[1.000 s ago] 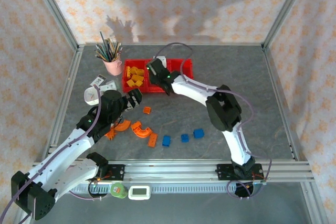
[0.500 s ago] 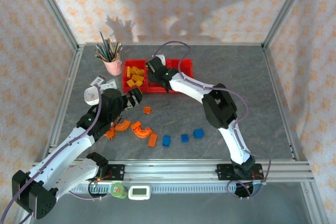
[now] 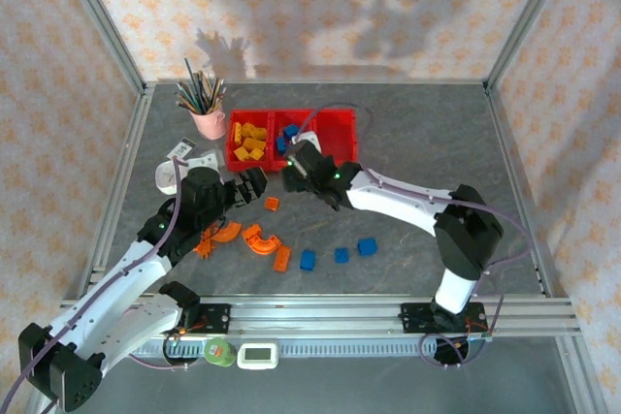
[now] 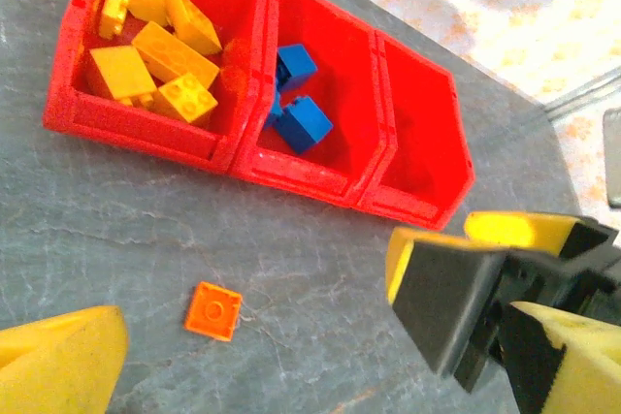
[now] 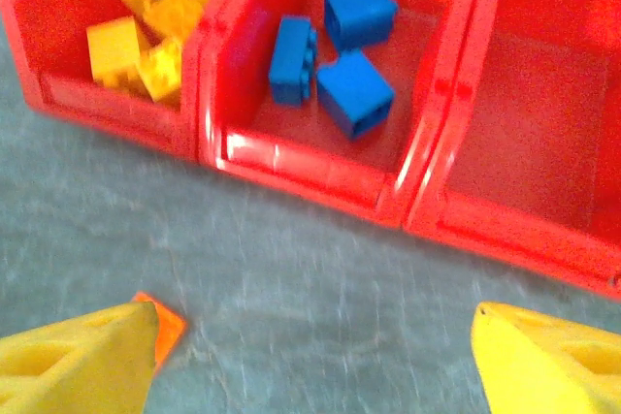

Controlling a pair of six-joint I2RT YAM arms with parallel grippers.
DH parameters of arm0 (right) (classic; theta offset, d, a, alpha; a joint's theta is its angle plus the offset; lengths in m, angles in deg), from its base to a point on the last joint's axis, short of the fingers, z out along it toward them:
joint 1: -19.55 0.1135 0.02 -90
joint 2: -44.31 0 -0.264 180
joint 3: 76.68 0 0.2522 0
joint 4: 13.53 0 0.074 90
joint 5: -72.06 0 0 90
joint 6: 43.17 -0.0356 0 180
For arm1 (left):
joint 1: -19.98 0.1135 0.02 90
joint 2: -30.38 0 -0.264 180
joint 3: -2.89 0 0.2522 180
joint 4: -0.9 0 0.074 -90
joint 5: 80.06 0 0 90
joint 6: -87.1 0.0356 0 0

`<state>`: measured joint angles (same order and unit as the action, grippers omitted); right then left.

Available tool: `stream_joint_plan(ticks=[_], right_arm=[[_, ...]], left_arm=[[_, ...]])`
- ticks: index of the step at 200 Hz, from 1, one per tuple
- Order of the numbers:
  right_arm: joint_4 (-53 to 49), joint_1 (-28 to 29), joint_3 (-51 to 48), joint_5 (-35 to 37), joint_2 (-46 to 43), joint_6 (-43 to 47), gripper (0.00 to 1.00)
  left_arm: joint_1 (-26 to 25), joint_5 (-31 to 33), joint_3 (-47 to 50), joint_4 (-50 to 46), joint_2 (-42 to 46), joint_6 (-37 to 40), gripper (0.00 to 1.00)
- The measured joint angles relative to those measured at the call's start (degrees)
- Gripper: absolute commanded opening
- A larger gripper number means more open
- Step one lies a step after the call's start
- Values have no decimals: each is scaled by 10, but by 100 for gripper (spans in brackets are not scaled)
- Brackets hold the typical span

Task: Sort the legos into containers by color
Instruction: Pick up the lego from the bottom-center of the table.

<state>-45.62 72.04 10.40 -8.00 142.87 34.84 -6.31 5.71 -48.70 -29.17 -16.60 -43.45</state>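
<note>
The grey table (image 3: 437, 143) carries a row of three red bins (image 3: 342, 138) at its far middle. Yellow bricks (image 4: 155, 46) fill the left one, a few blue bricks (image 5: 340, 55) lie in the middle one, and the right bin (image 5: 524, 113) has nothing in it. Nearer the arms, well apart from the bins, lie orange arches (image 3: 260, 239) and three loose blue bricks (image 3: 342, 255). A small orange square (image 4: 214, 310) sits alone between them and the bins.

That square looks to me like the piece to fetch now, and the bare bin its home. I'd come straight down over it, set a finger on each flat side, close gently since it is thin and may skid, lift clear of the bin's front wall, and let go well inside. The two pincers are near each other, so one should give way first.

The left arm reaches diagonally from its near base, elbow bent, wrist tipped toward the bins. The left pincer (image 3: 250, 184) hangs just beside the square, spread wide and empty. The right arm stretches low across the table from the near right. The right pincer (image 5: 312, 322) faces the middle bin's front wall, its fingers (image 5: 78, 361) wide apart with nothing between them.
</note>
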Motion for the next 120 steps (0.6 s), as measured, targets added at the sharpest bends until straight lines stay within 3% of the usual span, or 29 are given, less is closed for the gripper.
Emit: stream_joint_plan(ticks=[64, 120], right_arm=[[-25, 62, -134, -34, -87, -24, 86], [-41, 128, -189, -57, -99, -64, 84]], left_arm=[[-38, -9, 31, -11, 26, -37, 99], [-54, -9, 54, -15, 30, -61, 99]])
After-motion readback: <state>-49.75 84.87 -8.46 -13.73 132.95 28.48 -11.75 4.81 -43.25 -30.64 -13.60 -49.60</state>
